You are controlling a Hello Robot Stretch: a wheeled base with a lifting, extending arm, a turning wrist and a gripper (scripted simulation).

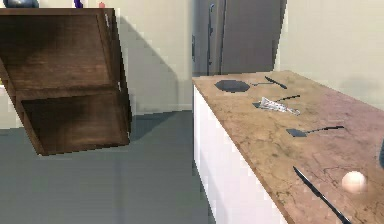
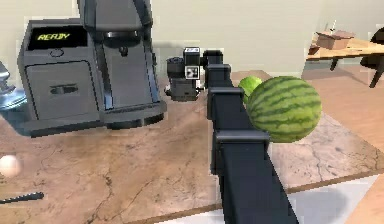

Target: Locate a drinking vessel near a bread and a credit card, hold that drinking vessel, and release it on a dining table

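The dark arm (image 2: 240, 150) reaches out over a brown marbled counter (image 2: 120, 170). At its far end sit two white marked squares, and left of them the gripper (image 2: 180, 82), right beside the base of a large dark coffee machine (image 2: 95, 65). The gripper holds nothing. A grey shiny thing (image 2: 6, 98) pokes in at the arm side view's left edge; its kind is unclear. A wooden table (image 2: 345, 52) carrying a cardboard box (image 2: 333, 40) stands far off at the upper right.
A striped watermelon (image 2: 285, 108) and a green fruit (image 2: 249, 84) lie just right of the arm. A pale ball (image 1: 354, 180), dark utensils (image 1: 318, 130) and a dark flat octagon (image 1: 234, 87) rest on the counter (image 1: 270, 150). A brown wooden cabinet (image 1: 65, 85) stands left, above open grey floor (image 1: 110, 185).
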